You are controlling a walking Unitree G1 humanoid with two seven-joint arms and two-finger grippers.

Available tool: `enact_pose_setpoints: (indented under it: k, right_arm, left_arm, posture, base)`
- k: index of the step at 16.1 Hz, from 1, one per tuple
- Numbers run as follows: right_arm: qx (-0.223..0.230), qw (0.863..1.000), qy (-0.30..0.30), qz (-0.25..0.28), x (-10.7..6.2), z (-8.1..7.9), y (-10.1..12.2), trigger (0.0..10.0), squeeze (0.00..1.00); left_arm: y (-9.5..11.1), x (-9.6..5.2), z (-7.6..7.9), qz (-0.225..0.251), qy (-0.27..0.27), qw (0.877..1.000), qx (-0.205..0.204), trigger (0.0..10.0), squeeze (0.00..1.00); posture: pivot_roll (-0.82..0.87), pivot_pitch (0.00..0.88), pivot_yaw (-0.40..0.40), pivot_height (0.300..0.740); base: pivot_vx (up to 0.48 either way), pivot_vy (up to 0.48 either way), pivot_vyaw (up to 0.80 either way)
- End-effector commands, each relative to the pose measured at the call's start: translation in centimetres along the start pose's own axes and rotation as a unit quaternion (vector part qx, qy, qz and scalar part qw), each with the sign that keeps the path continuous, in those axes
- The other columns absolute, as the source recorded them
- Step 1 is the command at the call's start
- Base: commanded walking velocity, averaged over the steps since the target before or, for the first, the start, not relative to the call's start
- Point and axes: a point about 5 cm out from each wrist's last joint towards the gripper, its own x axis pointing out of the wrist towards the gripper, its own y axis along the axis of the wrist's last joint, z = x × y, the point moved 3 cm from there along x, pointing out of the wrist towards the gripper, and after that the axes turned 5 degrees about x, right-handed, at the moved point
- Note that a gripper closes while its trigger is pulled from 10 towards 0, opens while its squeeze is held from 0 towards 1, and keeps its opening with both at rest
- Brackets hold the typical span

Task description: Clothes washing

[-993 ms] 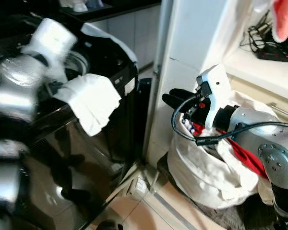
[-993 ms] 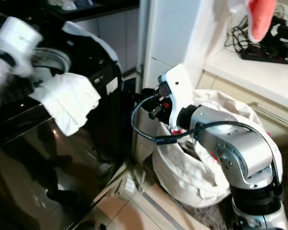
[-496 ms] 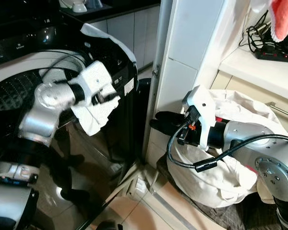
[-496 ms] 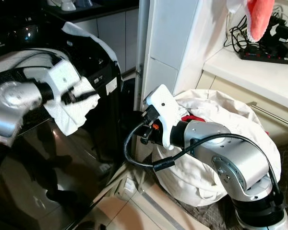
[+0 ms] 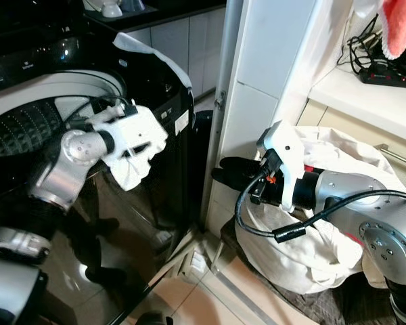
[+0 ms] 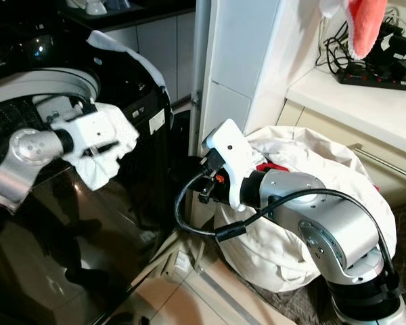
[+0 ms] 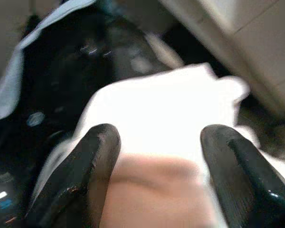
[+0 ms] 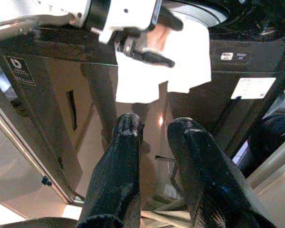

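Note:
A white cloth point(image 5: 130, 166) hangs over the front rim of the black top-loading washing machine point(image 5: 122, 230), beside its open drum point(image 5: 27, 128). My left gripper point(image 7: 159, 137) is at that cloth with its fingers point(image 8: 152, 58) spread wide, one on each side of the fabric point(image 7: 166, 104); it is open. My right gripper point(image 5: 224, 170) hovers in the gap between the machine and a white laundry bag point(image 6: 271, 250), pointing at the machine. Its fingers point(image 8: 126, 142) stand a little apart with nothing between them. A red garment point(image 6: 274, 166) peeks out of the bag.
A white tiled pillar point(image 5: 271, 68) rises behind the bag. To the right, a shelf point(image 5: 365, 95) carries a power strip and cables, with a pink cloth point(image 5: 399, 27) hanging above. Tiled floor point(image 5: 216, 298) lies in front. A black cable point(image 5: 257, 227) loops under my right wrist.
My left arm swung down from above the machine onto the white cloth and turned there. My right gripper moved slightly down and toward the machine, then stayed still.

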Motion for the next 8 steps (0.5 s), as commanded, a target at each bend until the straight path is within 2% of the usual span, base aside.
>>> enact_pose_setpoints:
  k: [1,2,4,5,6,7,8]
  right_arm:
    - [-0.011,1.0,-0.005,0.003,-0.2,0.1,0.2,10.0,0.0]
    - [-0.012,1.0,-0.007,0.004,-0.2,0.2,0.3,10.0,0.0]
    - [-0.015,1.0,-0.012,0.006,-0.2,0.5,0.4,10.0,0.0]
    - [-0.016,1.0,-0.015,0.006,-0.2,0.6,0.4,10.0,0.0]
    - [-0.017,1.0,-0.018,0.008,-0.2,0.7,0.5,10.0,0.0]
    - [-0.018,1.0,-0.018,0.009,-0.2,0.7,0.5,10.0,0.0]
    - [-0.017,1.0,-0.02,0.011,-0.2,0.8,0.6,10.0,0.0]
  left_arm:
    - [-0.3,-0.3,-1.5,-0.017,0.028,0.999,0.032,10.0,0.0]
    - [-0.5,-0.5,-2.4,-0.025,0.048,0.998,0.045,10.0,0.0]
    - [-0.9,-1.4,-6.3,-0.045,0.143,0.988,0.046,10.0,0.0]
    - [-1.5,-1.9,-7.8,-0.07,0.184,0.979,0.058,10.0,0.0]
    - [-2.2,-3.6,-11.0,-0.114,0.296,0.944,0.084,10.0,0.0]
    - [-2.2,-4.2,-12.0,-0.124,0.334,0.93,0.091,10.0,0.0]
    - [-1.8,-5.5,-13.6,-0.122,0.39,0.91,0.078,10.0,0.0]
  posture:
    - [-0.02,0.0,-0.019,0.74]
    - [-0.02,0.0,-0.019,0.74]
    - [-0.02,0.0,-0.023,0.74]
    - [-0.02,0.0,-0.022,0.74]
    - [-0.02,0.0,-0.02,0.74]
    - [-0.02,0.0,-0.02,0.74]
    - [-0.02,0.0,-0.02,0.74]
  base:
    - [0.0,0.0,0.0]
    - [0.0,0.0,0.0]
    - [0.0,0.0,0.0]
    - [0.0,0.0,0.0]
    - [0.0,0.0,0.0]
    - [0.0,0.0,0.0]
    - [0.0,0.0,0.0]
